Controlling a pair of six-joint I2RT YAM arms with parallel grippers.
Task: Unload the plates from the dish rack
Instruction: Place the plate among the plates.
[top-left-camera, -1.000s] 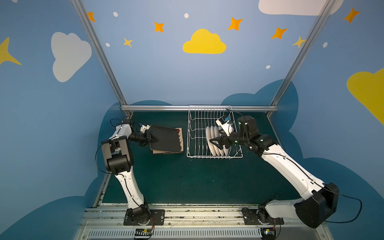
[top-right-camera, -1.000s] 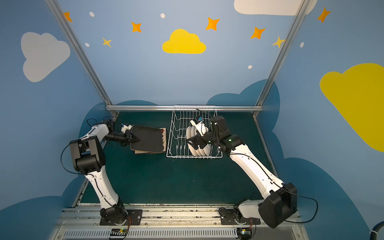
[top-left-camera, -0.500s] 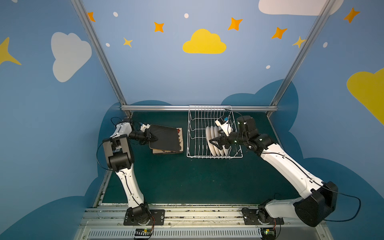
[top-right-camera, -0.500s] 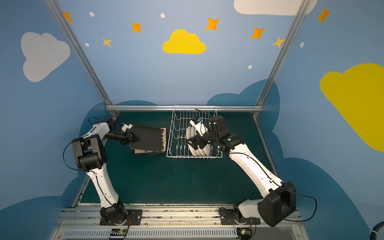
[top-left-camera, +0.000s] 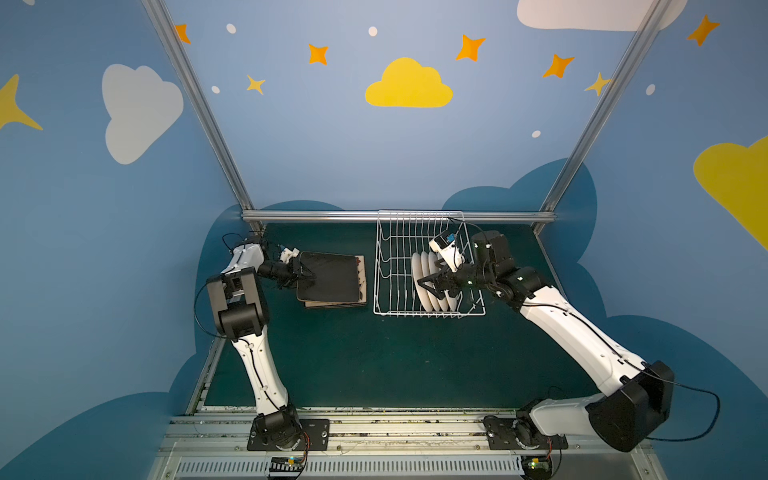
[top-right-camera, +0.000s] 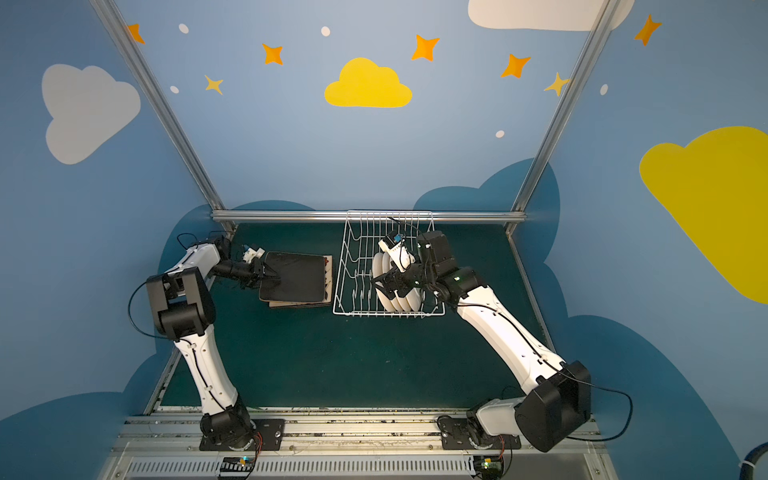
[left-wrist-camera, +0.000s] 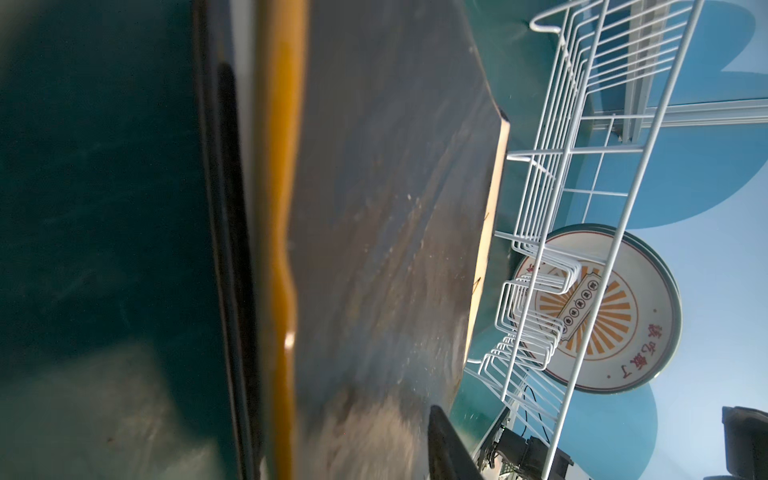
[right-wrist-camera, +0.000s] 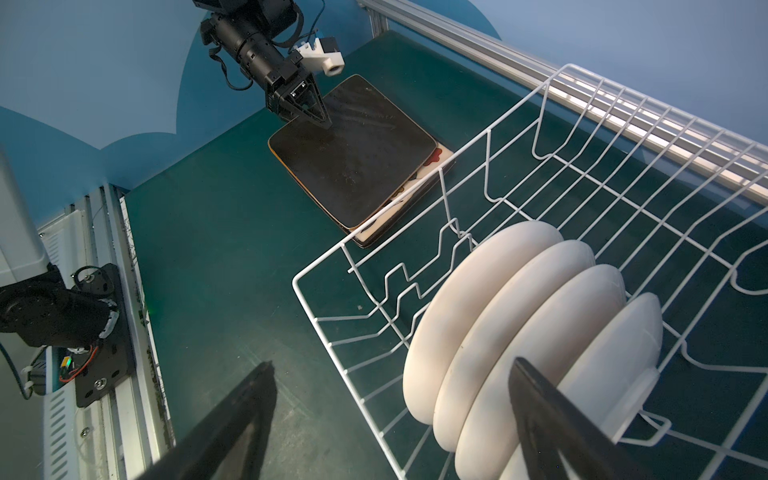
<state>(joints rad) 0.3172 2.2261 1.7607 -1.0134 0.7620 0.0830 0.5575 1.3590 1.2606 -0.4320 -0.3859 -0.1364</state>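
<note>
4 smooth round plates (right-wrist-camera: 519, 324) stand in your wire rack (top-left-camera: 395, 249); right gripper (right-wrist-camera: 391, 363) gapes wide, left gripper (right-wrist-camera: 324, 122) straddles the black square plate (right-wrist-camera: 357, 153), grip unclear.

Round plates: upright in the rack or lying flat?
Upright: the round plates stand on edge, side by side, in the rack.

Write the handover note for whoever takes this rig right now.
The left gripper: jaws seem parted around the rim of the top one of the square plates, stacked on the table beside the dish rack.
The right gripper: open, empty, over the round plates.
Done: no square plates in the rack.
Left: four round plates stand upright in it.
</note>
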